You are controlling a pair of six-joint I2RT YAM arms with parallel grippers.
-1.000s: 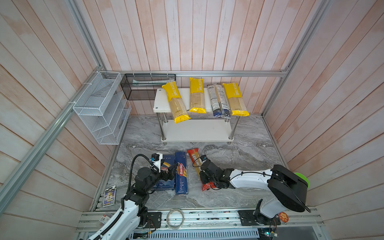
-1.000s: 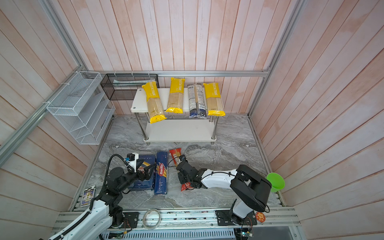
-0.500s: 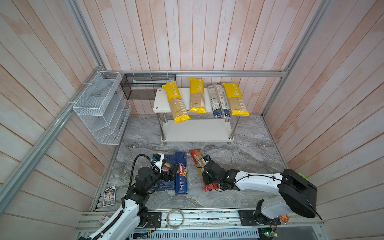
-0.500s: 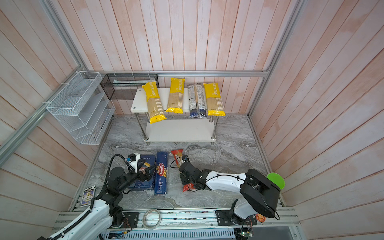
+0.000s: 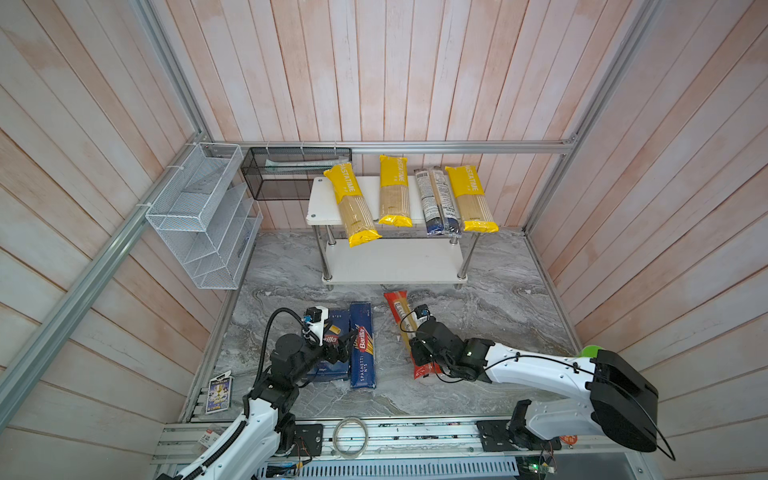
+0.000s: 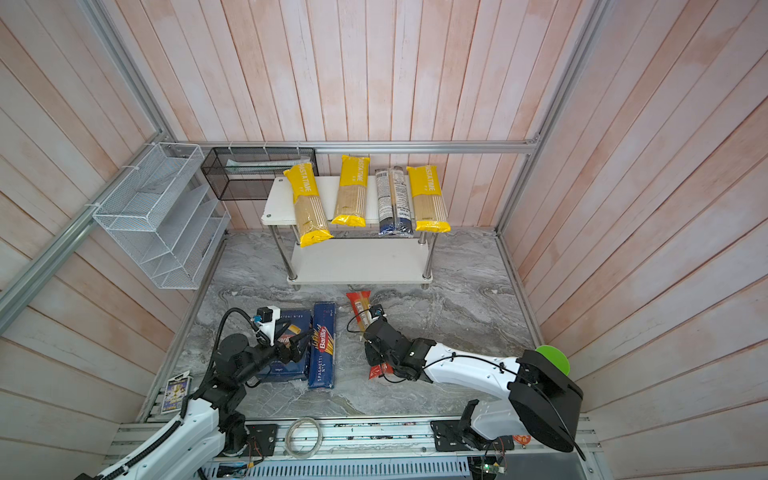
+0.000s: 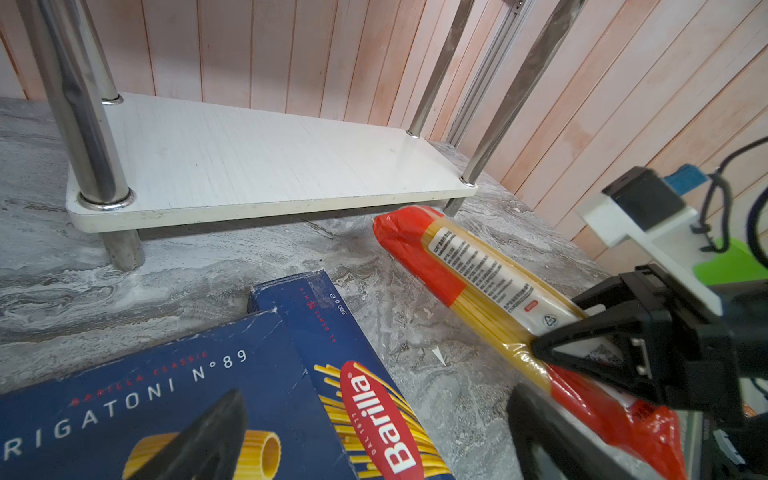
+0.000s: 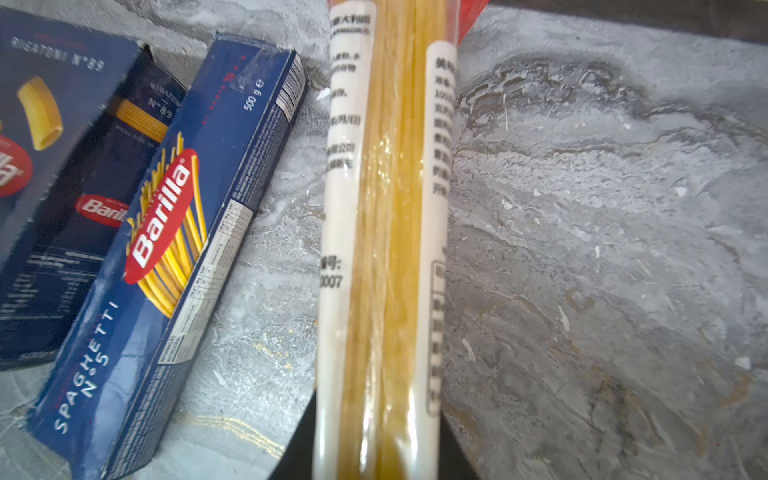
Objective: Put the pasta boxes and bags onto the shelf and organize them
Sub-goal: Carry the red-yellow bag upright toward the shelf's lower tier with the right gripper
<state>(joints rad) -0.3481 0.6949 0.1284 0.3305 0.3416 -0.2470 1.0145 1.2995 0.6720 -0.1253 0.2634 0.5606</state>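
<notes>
Pale pink wood-plank walls (image 5: 415, 62) enclose a grey marbled floor (image 5: 498, 311); aluminium frame rails (image 5: 457, 147) run along back & corners, w/ white wire-mesh organiser (image 5: 199, 216) and black mesh basket (image 5: 266, 183) at left.

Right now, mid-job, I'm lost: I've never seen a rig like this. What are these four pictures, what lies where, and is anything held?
Two robot arms with two-finger grippers work over a marble tabletop. Both top views look down on everything; the other two come from a camera on each wrist. The white shelf carries three yellow bags and a dark blue bag on its top tier. In front lie the rigatoni box, the spaghetti box and a red-ended bag. The right gripper is shut on that bag; the left gripper is open above the boxes.
</notes>
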